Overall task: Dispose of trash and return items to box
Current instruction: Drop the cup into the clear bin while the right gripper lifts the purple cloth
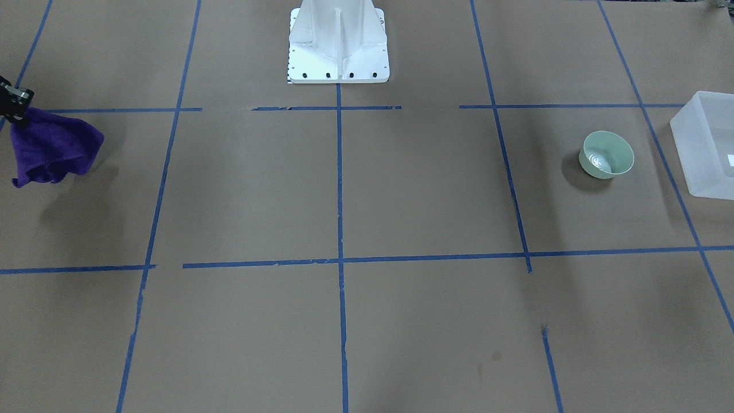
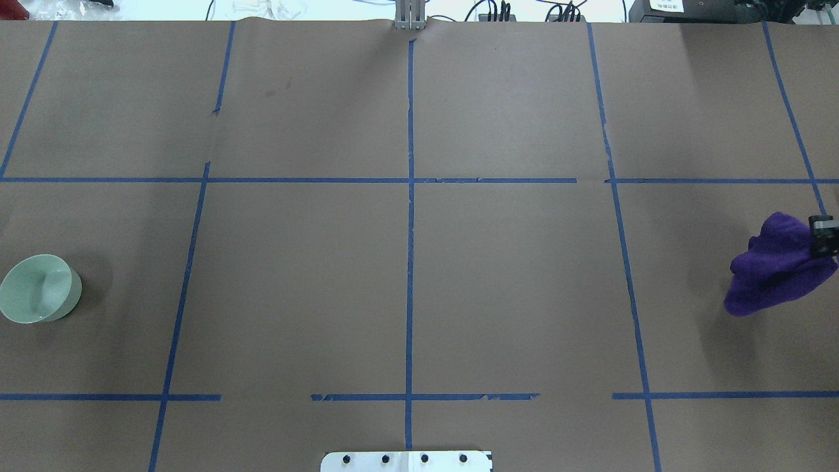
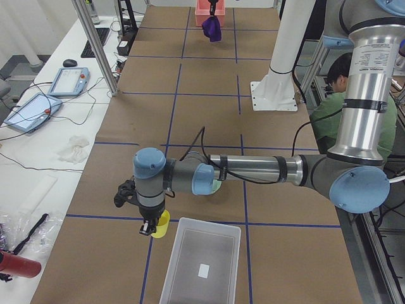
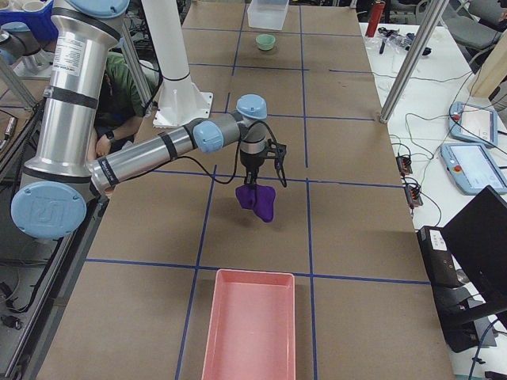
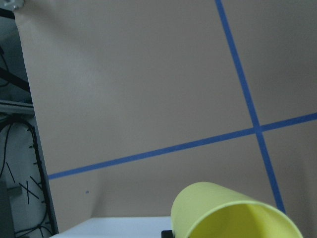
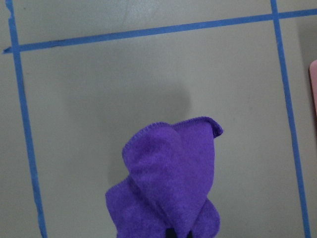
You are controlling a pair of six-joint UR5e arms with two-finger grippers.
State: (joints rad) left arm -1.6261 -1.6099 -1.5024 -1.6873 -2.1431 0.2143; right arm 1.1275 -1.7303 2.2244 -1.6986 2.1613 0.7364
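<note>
Even, bright overhead light casts soft shadows beside the bowl (image 1: 606, 155) and purple cloth (image 1: 51, 149).

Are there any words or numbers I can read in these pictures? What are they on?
"UR": white logo on the blue cap of the right arm, just readable.
White label on the box: too small to read.
Label on the black device beyond the table's far edge: blurred, unreadable.
Yellow cup, bowl, purple cloth: no writing seen.

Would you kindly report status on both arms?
Left gripper shut on yellow cup, beside box. Right gripper shut on purple cloth, lifted, short of pink bin. Green bowl on table. Nothing blocking.
</note>
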